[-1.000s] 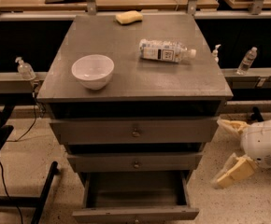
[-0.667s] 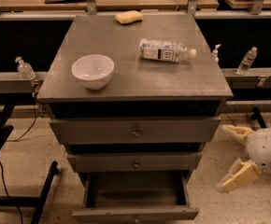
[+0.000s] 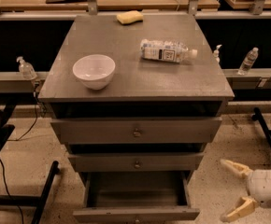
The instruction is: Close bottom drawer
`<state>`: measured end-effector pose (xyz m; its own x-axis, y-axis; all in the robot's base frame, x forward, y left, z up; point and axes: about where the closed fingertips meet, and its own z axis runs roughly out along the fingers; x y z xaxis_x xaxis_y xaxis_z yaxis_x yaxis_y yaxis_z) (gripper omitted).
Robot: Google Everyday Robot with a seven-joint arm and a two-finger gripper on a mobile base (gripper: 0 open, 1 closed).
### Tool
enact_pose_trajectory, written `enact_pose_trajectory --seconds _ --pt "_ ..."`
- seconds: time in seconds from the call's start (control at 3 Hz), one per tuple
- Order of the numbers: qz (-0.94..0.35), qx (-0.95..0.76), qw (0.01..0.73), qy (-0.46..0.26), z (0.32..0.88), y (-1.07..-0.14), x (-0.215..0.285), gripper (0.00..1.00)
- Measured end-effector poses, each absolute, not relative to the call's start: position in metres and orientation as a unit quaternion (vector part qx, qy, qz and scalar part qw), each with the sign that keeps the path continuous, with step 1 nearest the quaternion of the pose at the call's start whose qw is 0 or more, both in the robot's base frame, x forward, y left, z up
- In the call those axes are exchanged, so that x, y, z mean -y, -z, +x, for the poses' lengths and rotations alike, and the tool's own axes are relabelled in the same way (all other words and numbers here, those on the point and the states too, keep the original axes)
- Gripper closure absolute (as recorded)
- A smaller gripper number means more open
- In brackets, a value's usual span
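Note:
The bottom drawer [image 3: 135, 214] of the grey cabinet stands pulled out at the bottom edge of the camera view, its inside empty and its front panel cut off by the frame. My gripper [image 3: 228, 189] is at the lower right, beside the drawer and apart from it. Its two cream fingers [image 3: 235, 167] are spread open and hold nothing. They point left toward the cabinet.
Above are the middle drawer [image 3: 136, 163] and the widest top drawer [image 3: 136, 132], both slightly out. On the cabinet top [image 3: 126, 78] stand a white bowl [image 3: 94, 71], a lying plastic bottle [image 3: 166, 51] and a yellow sponge [image 3: 130, 17]. Black frame legs [image 3: 44, 190] stand left, another [image 3: 268, 136] right.
My gripper has moved down and a little right, from beside the middle drawer to beside the bottom drawer. The drawers and the things on top have not moved.

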<state>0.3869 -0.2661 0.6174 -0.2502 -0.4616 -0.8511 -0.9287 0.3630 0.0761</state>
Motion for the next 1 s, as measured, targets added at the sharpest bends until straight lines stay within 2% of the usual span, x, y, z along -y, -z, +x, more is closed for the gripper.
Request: enact_pose_trajectory --seconds 0.33,1.0 --pt "-0.457 -0.725 0.383 -0.346 0.379 -0.57 0.256 0.0" --pt "-0.467 -0.71 0.411 -0.329 0.385 -0.556 0.246 0.0"
